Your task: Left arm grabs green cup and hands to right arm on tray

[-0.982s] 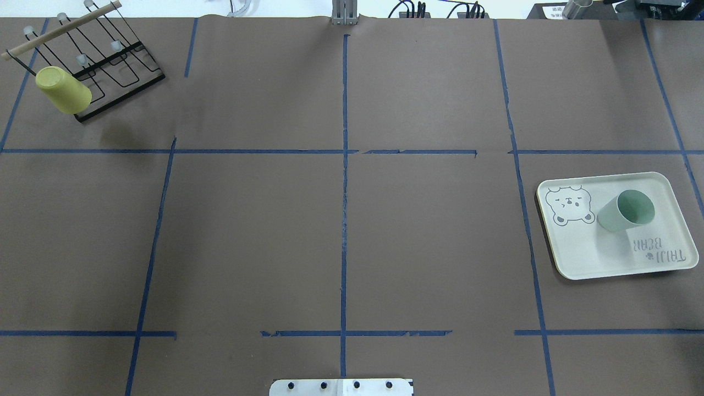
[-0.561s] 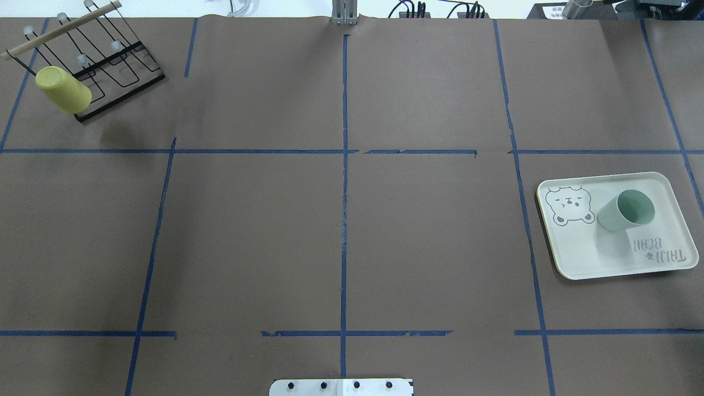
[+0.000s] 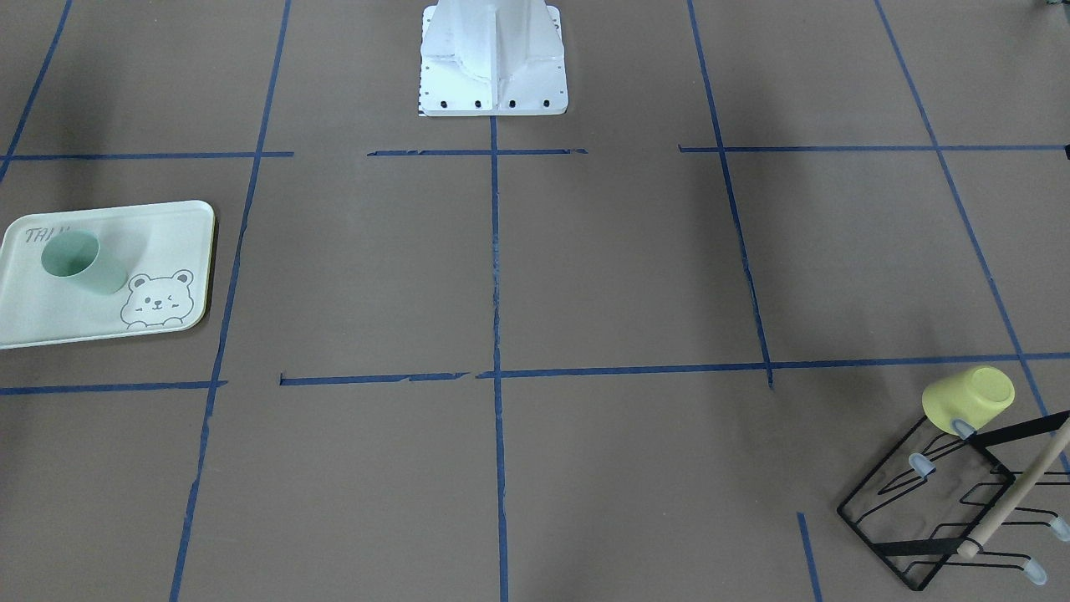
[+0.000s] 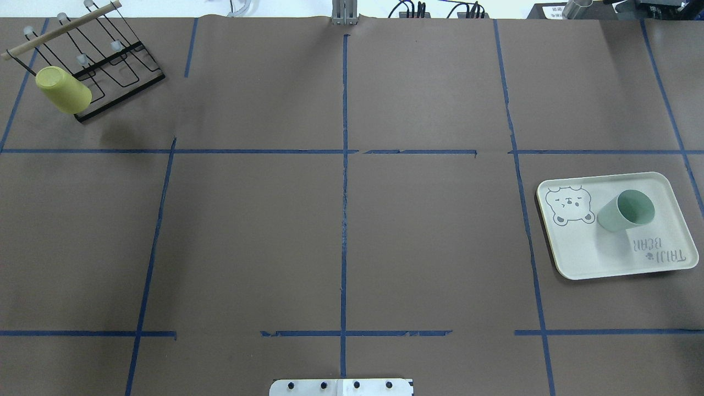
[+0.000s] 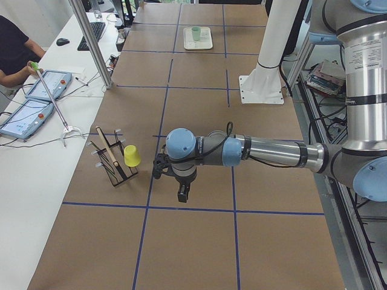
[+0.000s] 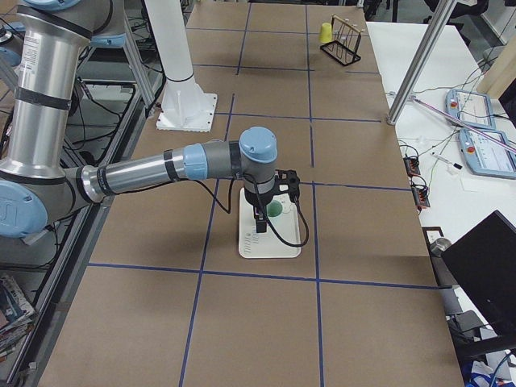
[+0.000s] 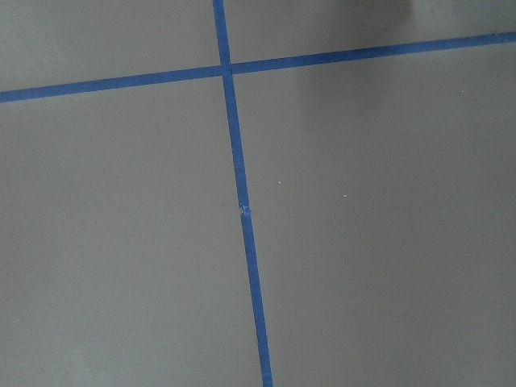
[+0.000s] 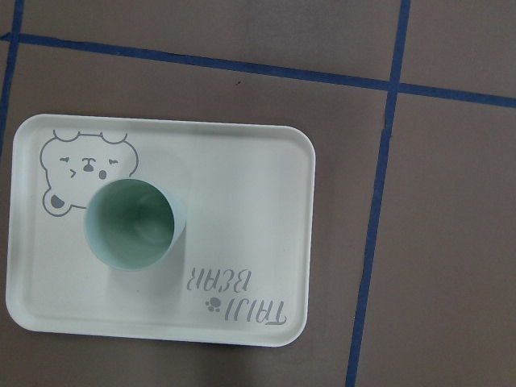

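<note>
The cup (image 4: pixel 626 211) stands upright on the tray (image 4: pixel 583 258), right of middle in the overhead view, with nothing touching it. The job looks done, with at most the arms left to pull back. The right pincer (image 6: pixel 260 221) hangs over the tray. The left pincer (image 5: pixel 182 194) hangs over the desk (image 5: pixel 199 241) in the lower middle of the left side view. I cannot tell how far either is open.

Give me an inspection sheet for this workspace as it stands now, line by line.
Surface: brown paper table with a blue tape grid, lying flat.
Job's things: green cup upright on the tray.
Clutter: yellow cup upside down, tilted, on a wire rack.
Grippers: left gripper over bare table near the rack; right gripper above the tray; open or shut cannot be told.
Cables: black cables at the table's far edge.
Surroundings: operator at a side desk.
</note>
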Action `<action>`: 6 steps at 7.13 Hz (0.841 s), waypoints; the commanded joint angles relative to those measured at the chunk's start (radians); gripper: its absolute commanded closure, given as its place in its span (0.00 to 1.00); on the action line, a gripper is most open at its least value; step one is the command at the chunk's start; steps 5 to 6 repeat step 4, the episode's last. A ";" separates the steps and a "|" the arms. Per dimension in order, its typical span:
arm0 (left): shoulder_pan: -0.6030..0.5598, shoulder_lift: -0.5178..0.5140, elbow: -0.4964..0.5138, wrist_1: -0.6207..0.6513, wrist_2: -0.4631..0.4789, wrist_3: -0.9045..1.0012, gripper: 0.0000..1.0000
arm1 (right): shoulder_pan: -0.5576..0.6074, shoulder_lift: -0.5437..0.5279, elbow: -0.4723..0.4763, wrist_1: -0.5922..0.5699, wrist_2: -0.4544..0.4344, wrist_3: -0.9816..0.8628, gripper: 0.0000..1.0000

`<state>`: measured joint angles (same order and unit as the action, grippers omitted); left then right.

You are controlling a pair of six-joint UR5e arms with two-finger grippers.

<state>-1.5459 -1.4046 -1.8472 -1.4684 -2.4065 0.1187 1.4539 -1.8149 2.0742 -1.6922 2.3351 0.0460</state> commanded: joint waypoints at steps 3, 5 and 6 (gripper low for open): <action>0.000 0.009 -0.007 0.008 0.001 0.002 0.00 | -0.004 -0.001 -0.005 0.006 -0.002 -0.001 0.00; 0.000 0.000 -0.017 0.010 0.000 0.004 0.00 | -0.004 -0.001 -0.002 0.006 0.001 -0.001 0.00; 0.000 0.000 -0.017 0.010 0.000 0.004 0.00 | -0.004 -0.001 -0.002 0.006 0.001 -0.001 0.00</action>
